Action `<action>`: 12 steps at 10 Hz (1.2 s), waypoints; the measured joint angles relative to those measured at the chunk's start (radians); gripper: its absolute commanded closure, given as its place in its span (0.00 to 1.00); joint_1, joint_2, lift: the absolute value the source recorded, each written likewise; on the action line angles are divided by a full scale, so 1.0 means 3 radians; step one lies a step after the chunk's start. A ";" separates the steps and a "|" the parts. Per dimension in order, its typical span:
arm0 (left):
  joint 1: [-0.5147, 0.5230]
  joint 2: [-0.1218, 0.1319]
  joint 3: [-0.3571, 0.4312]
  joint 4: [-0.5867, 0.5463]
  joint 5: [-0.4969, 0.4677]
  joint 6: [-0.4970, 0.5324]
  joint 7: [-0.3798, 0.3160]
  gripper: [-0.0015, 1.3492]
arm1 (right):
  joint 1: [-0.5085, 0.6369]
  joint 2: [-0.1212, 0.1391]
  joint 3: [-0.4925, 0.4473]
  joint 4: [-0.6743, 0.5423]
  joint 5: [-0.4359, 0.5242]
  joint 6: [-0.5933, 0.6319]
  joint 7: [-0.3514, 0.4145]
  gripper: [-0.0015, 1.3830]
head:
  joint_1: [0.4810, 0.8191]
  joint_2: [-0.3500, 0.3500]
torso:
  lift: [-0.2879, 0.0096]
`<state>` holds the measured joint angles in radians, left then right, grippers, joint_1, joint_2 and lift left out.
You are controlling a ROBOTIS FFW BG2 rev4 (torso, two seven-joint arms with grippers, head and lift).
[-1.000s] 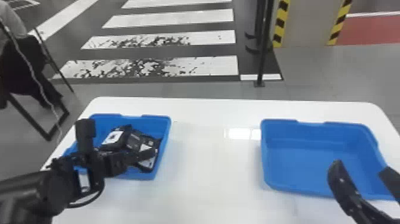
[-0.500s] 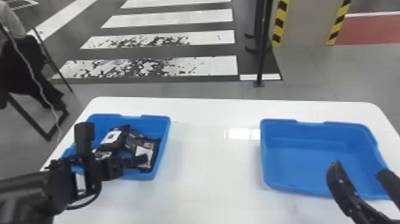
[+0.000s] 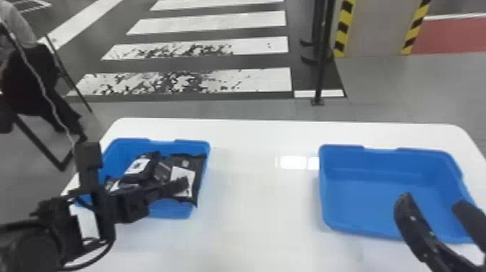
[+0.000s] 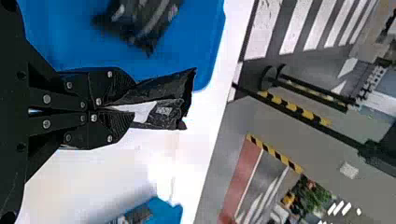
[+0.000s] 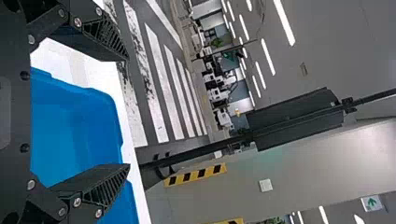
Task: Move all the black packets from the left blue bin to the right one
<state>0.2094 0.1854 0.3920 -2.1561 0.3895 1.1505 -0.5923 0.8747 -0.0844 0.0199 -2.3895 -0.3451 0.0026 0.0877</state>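
Black metal and cable make up the robot's left arm [image 3: 47, 231], which comes in low at the left and crosses the near side of a rectangular blue plastic bin [image 3: 152, 213]. Its two-fingered black gripper [image 3: 182, 184] is over that bin's right half, and the left wrist view has the jaws closed firmly on a flat, shiny black packet with a white label [image 3: 193, 168]. I can't tell if that one touches the bin. Beside it, more to the left, another black packet with a white label [image 3: 143, 164] lies tilted inside the same bin, on top of more dark packaging. Next comes the glossy white surface [image 3: 253, 202], lamplight shining off it, and then a second rectangular blue plastic bin [image 3: 383, 191], empty where I can see into it. At the far right, the other black gripper [image 3: 433, 203] is parked over this bin's near right part, its jaws spread wide with nothing between them.
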 measured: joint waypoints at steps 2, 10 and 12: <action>0.0162 -0.0006 -0.0133 -0.0057 0.0531 -0.0133 -0.0141 0.90 | -0.0193 -0.0008 -0.0006 0.0131 -0.0130 0.0120 0.0420 0.16 | 0.63 0.60 | 0.48; 0.0133 -0.0030 -0.1120 0.0157 0.1351 -0.0209 -0.0258 0.90 | -0.0919 -0.0040 -0.0007 0.0531 -0.0311 0.0936 0.1232 0.17 | 0.63 0.35 | 0.48; 0.0077 -0.0030 -0.1253 0.0227 0.1400 -0.0210 -0.0264 0.90 | -0.0992 -0.0041 0.0006 0.0551 -0.0322 0.0997 0.1307 0.20 | 0.63 0.33 | 0.48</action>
<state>0.2324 0.1764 0.0160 -2.0880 0.8094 1.0874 -0.6717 0.5770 -0.0967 0.0217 -2.2241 -0.4415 0.3018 0.4796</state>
